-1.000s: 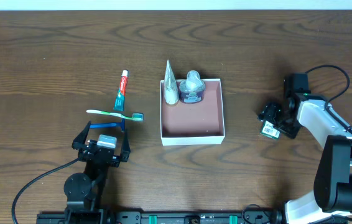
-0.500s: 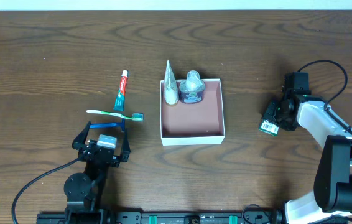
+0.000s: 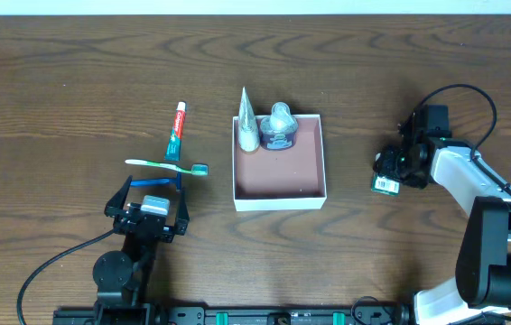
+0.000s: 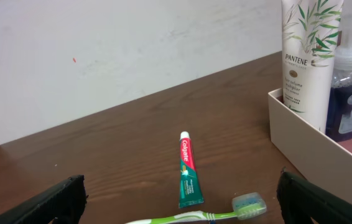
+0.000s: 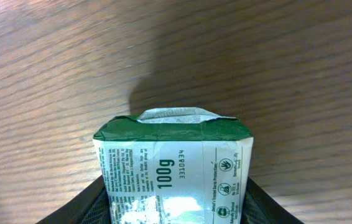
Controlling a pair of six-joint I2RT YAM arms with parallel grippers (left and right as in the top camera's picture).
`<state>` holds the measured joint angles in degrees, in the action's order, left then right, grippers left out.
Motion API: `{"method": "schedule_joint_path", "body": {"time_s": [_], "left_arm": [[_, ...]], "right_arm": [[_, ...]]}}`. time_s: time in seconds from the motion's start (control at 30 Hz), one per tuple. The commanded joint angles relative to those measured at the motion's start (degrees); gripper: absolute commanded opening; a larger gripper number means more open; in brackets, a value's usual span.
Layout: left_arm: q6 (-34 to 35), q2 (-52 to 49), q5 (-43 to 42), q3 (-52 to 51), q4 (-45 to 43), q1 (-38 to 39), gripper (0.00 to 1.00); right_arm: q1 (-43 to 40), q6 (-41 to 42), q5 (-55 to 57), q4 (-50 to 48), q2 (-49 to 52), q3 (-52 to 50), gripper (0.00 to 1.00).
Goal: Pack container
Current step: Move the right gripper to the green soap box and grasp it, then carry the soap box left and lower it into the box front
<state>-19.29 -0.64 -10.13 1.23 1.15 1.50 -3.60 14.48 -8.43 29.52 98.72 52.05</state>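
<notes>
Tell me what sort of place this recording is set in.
Probably a robot test bench, not a bathroom: wooden table, plain white wall, toothpaste and toothbrush laid beside a container.

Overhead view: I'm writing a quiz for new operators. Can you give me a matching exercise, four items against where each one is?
Items
1. toothpaste tube
2. toothbrush
3. Pantene tube
4. green-and-white packet

Places
A. held by the right gripper
B. standing in the container
C. on the table, just beyond the blue razor
D. on the table, beyond the toothbrush

Pairs: 1-D, 2-C, 3-B, 4-A
</notes>
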Motion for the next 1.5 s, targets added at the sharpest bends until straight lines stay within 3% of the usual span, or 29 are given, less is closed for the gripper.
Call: {"method": "schedule_joint_path", "body": {"time_s": [0.0, 0.3, 0.5, 0.7, 0.9, 1.13, 1.47], "left_arm": [[0.5, 0.0, -0.8, -1.0, 1.9, -0.3, 0.98], [0.5, 0.0, -0.8, -1.0, 1.9, -0.3, 0.98], [0.5, 0.0, -0.8, -1.0, 1.9, -0.3, 0.98], [0.5, 0.0, -0.8, -1.0, 1.9, -0.3, 0.98], [0.5, 0.0, -0.8, -1.0, 1.9, -0.3, 0.98], [0.5, 0.0, -0.8, -1.0, 1.9, -0.3, 0.98], [0.5, 0.0, -0.8, -1.0, 1.9, -0.3, 0.98]], "right_arm": [[-0.5, -3.8, -4.3, 0.8, 0.8, -1.1, 0.41], [-0.5, -5.4, -7.8, 5.3, -0.9, 3.3, 0.41], [-0.2, -7.5, -21.3, 11.8, -5.0, 12.6, 0.42], [3.0, -3.3, -29.5, 7.7, -9.3, 15.5, 0.43], [9.9, 3.0, -28.2, -0.4, -9.1, 15.5, 0.43], [18.0, 12.8, -15.6, -5.2, -8.5, 15.5, 0.43], [22.6, 15.7, -8.1, -6.0, -4.8, 15.5, 0.42]]}}
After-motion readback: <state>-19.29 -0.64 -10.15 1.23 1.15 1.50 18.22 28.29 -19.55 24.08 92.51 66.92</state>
